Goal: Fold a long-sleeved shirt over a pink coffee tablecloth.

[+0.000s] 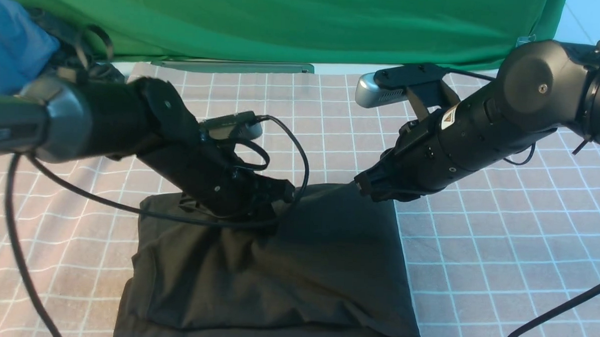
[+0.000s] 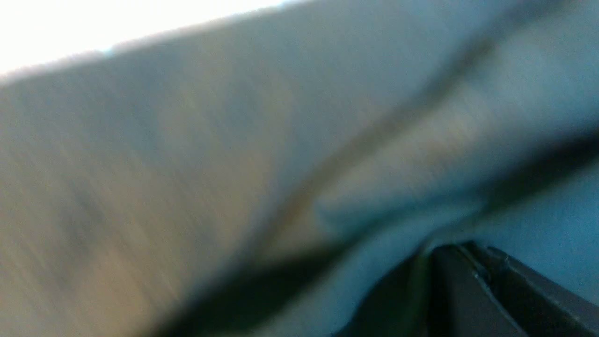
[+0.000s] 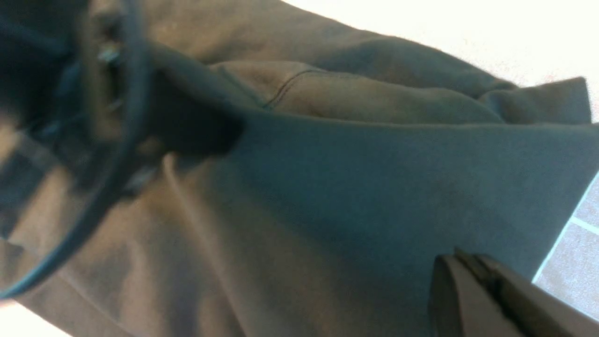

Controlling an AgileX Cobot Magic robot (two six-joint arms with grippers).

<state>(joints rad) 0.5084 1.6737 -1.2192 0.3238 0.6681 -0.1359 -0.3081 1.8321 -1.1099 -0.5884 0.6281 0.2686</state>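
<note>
Green plain cloth (image 1: 285, 23) hangs across the back of my workspace, and below it the counter is covered by a wide dusty-pink tablecloth with thin white grid lines (image 1: 501, 255). A rumpled blue garment (image 1: 10, 43) lies at the far left corner.

On the near middle of the tablecloth lies the black soft-knit long-sleeved shirt (image 1: 286, 268), folded into a thick, roughly rectangular bundle. Soft creases run across its top layer. A lower layer shows along its near edge. No sleeve hangs loose on any side I can see.

Both of my arms reach in over the far edge of the bundle. My left claw (image 1: 284, 190) is moving across the shirt near its far edge, left of its middle. The left wrist view is badly blurred, but it shows grey fabric close up and my left claw (image 2: 451, 252) with its jaws pressed together. A black cable (image 1: 300, 153) from that arm loops down onto the cloth beside it.

My right claw (image 1: 361, 186) touches the far right corner of the shirt. Its jaws are also closed tight in the right wrist view (image 3: 456, 262), just beside the shirt's edge, where the pink grid shows. I cannot tell whether either claw has fabric pinched between its jaws.
</note>
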